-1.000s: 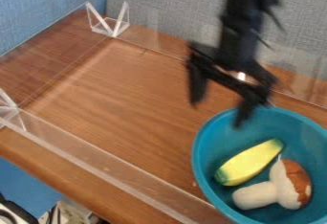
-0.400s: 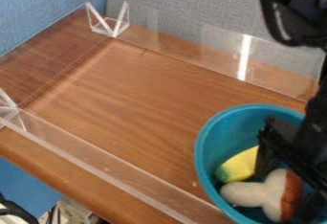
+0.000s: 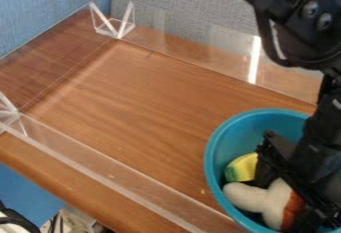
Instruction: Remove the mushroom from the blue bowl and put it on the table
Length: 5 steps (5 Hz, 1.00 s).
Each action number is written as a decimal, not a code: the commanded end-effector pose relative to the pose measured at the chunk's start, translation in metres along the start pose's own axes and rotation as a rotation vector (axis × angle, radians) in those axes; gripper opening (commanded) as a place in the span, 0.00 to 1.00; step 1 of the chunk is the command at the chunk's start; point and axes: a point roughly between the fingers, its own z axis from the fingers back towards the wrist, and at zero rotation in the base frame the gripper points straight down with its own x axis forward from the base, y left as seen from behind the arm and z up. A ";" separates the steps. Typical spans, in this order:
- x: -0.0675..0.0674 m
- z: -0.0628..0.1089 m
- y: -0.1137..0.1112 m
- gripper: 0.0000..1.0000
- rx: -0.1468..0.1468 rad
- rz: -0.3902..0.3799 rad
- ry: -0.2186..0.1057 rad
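Observation:
The blue bowl (image 3: 221, 143) sits at the table's (image 3: 134, 98) front right corner. Inside it lies the mushroom (image 3: 256, 197), its cream stem pointing left and its reddish-brown cap mostly hidden behind the arm. My black gripper (image 3: 296, 184) points straight down into the bowl, open, with one finger (image 3: 274, 159) left of the mushroom's cap end and the other on the right near the frame edge. The jaws straddle the mushroom without closing on it; I cannot tell whether they touch it.
A yellow-green wedge piece (image 3: 244, 166) lies in the bowl just behind the mushroom, against the left finger. Low clear acrylic walls (image 3: 94, 162) edge the table. A clear triangular bracket (image 3: 114, 20) stands at the back left corner.
The gripper has come from above the bowl's back rim down into the bowl and toward the front right. It stayed open. It now covers the mushroom's cap and part of the yellow-green piece.

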 end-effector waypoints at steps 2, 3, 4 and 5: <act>0.009 -0.009 0.007 1.00 -0.013 0.079 -0.030; 0.006 -0.016 0.009 1.00 -0.015 0.100 -0.029; 0.006 -0.019 0.020 1.00 -0.014 0.087 -0.028; 0.006 -0.021 0.031 1.00 -0.011 0.073 -0.028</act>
